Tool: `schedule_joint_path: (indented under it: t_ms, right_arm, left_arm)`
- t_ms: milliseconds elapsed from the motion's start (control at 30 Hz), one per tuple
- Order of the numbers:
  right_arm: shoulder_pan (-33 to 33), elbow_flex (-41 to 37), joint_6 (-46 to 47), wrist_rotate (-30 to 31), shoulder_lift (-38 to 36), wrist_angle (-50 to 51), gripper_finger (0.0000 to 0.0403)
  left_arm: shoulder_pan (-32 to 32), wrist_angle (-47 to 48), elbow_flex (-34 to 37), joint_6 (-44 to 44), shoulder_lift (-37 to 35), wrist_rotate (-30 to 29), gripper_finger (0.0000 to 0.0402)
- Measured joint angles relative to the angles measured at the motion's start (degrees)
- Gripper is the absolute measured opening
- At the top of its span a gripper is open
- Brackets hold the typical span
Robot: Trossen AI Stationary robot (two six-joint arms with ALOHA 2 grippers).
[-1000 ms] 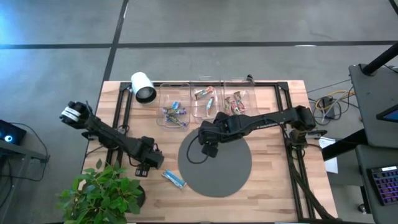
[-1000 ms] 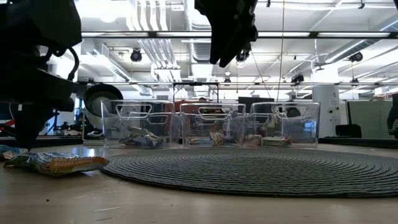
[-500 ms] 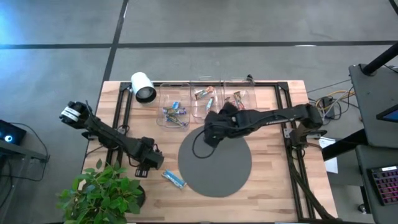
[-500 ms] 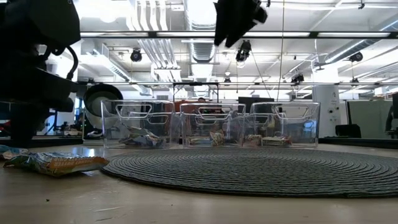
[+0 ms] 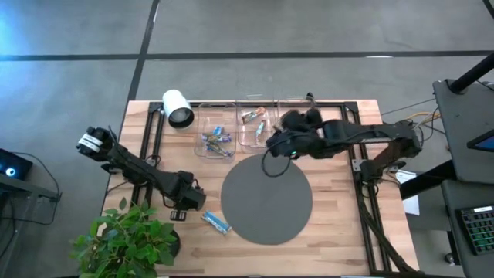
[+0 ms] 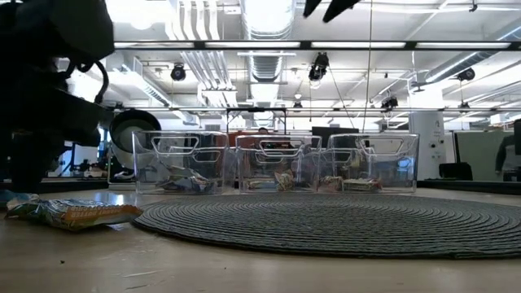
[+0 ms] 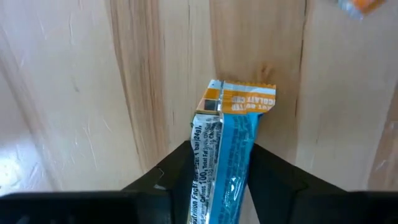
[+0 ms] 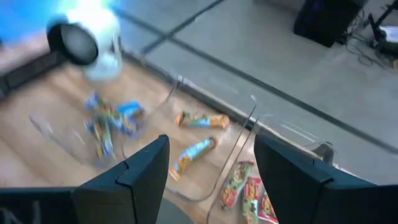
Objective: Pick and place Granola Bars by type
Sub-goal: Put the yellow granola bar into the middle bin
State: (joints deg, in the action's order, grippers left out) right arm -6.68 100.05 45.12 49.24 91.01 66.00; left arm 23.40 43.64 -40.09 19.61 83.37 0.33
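My left gripper (image 5: 187, 202) stands low at the table's near left, shut on a blue granola bar (image 7: 231, 134) with an orange end that lies on the wood. The gripper hides this bar in the high view. A second blue bar (image 5: 216, 222) lies flat beside the grey round mat (image 5: 266, 199). My right gripper (image 5: 272, 147) hangs high and open over the mat's far edge, by the three clear bins, with nothing between its fingers. The left bin (image 5: 207, 123) holds blue bars (image 8: 106, 124), the middle bin (image 5: 245, 127) a tan one and a light-blue one (image 8: 198, 121), and the right bin reddish ones (image 8: 249, 186). My left gripper has the blue bar's two long edges (image 7: 199, 155) between its two fingers (image 7: 174, 177), which lie across the bar. They come at it from above. The bar's orange end (image 7: 249, 99) sticks out past the fingertips and rests on the wooden table.
A white cylinder (image 5: 177, 108) lies at the far left by the bins. A potted plant (image 5: 127, 243) overhangs the near left corner. A black frame (image 5: 154, 131) runs along the table's sides and far edge.
My right gripper has risen and gone from over the mat's far left part toward the table's far edge and a little to the right, up to the bins. In the low view it has climbed almost out of the picture.
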Motion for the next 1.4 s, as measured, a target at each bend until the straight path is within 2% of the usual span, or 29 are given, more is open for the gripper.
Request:
schedule_joint_path:
  t_ms: [133,233,400,467,600,800,933,1033,1167,1267,1400]
  right_arm:
    - [0.1,0.0,4.0,2.3,-3.7,-0.1,0.0226]
    - [0.2,0.0,5.2,4.3,-5.8,-0.1,0.0226]
    - [0.1,0.0,5.9,6.3,-7.6,0.0,0.0226]
    - [0.1,0.0,6.8,6.4,-7.7,0.1,0.0226]
    - [0.1,0.0,8.9,8.3,-7.7,0.3,0.0226]
    - [0.1,0.0,19.7,15.5,-8.1,6.3,0.0226]
    - [0.1,0.0,22.6,17.0,-8.5,9.2,0.0226]
    - [0.1,0.0,21.4,17.0,-8.5,9.2,0.0226]
    - [0.1,0.0,21.1,17.0,-8.5,10.1,0.0226]
    - [0.1,0.0,20.9,17.0,-8.5,11.0,0.0226]
    - [0.1,0.0,20.9,17.0,-8.5,12.2,0.0226]
  left_arm:
    - [-2.9,-3.3,-3.9,-1.0,-0.1,0.2,0.0112]
    - [-6.1,-0.6,-6.8,-1.4,-1.1,1.4,0.0111]
    - [-14.4,-1.6,-14.7,-1.4,-3.7,3.5,0.011]
    - [-18.4,-5.4,-17.9,-0.6,-3.9,5.1,0.011]
    - [-28.4,-18.8,-23.1,3.8,-3.5,6.1,0.011]
    - [-46.0,-43.3,-25.2,25.5,2.4,2.1,0.011]
    - [-52.0,-56.7,-26.2,34.9,8.7,4.3,0.011]
    - [-52.8,-55.2,-28.5,34.7,14.3,4.7,0.011]
    - [-52.1,-46.7,-32.7,31.1,19.5,5.8,0.0119]
    - [-51.8,-41.7,-35.5,27.1,20.9,6.0,0.0133]
    - [-51.7,-36.7,-38.4,19.3,20.5,2.5,0.015]
